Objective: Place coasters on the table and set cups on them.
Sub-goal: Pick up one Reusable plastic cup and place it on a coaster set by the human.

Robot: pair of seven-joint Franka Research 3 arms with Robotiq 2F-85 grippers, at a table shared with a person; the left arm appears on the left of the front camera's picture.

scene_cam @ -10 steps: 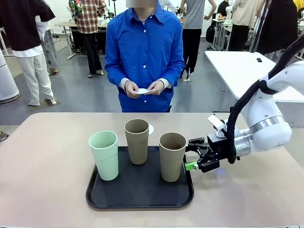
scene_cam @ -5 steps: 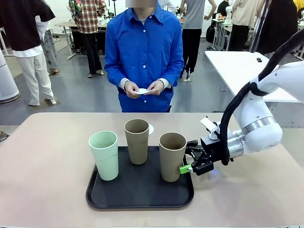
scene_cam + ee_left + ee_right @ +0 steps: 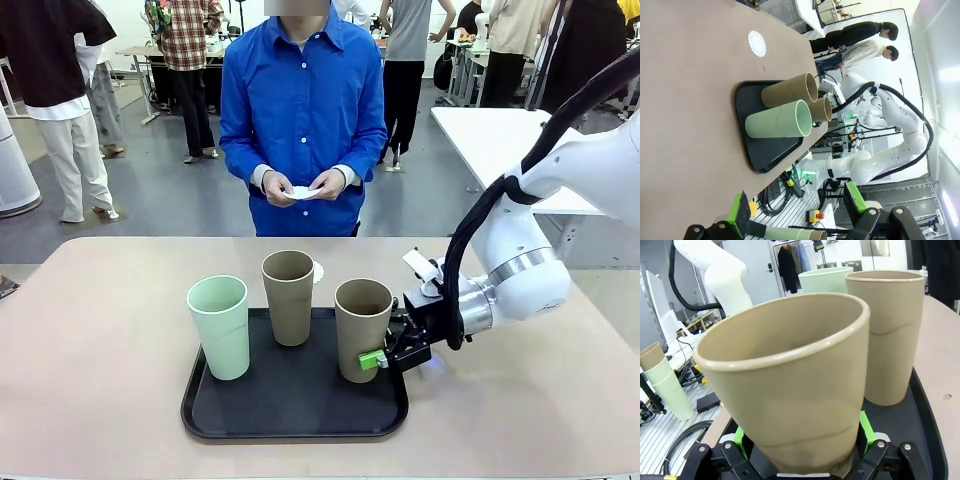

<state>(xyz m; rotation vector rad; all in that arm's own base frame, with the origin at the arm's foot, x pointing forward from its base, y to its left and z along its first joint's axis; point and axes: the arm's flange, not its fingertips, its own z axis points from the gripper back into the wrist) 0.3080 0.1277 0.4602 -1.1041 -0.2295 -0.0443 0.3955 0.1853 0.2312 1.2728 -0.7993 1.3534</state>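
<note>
**Status.** All three cups stand on the black tray. The mint cup is on my left, the middle tan cup is toward the far rim, and the right-hand tan cup is nearest my right arm. None is on a coaster yet. One coaster lies flat on the bench, just beyond the tray's far rim and partly hidden behind the middle tan cup. The person's hands hold something thin and white, back from the bench. It may be more coasters, but it is too small to be sure. Judgement: early stage, with one coaster down and no cup set.

**Right gripper**. The jaws are at full width and straddle the lower part of the right-hand tan cup, with a green pad on either side. It is not closed on the cup and holds nothing. I cannot tell whether the pads touch the wall.

**Left gripper**. The fingers are wide apart and empty, well back from the tray.

**Clearances.**
- The tray has a raised rim, so the cup must come up over it before travelling.
- The middle tan cup stands near the one I straddle, with a gap between them. A straight lift looks safer than a sideways pull.
- The laid coaster sits close behind the middle cup, which makes for a tight approach.
- There is free room on the bare bench to the right and left of the tray.
</note>
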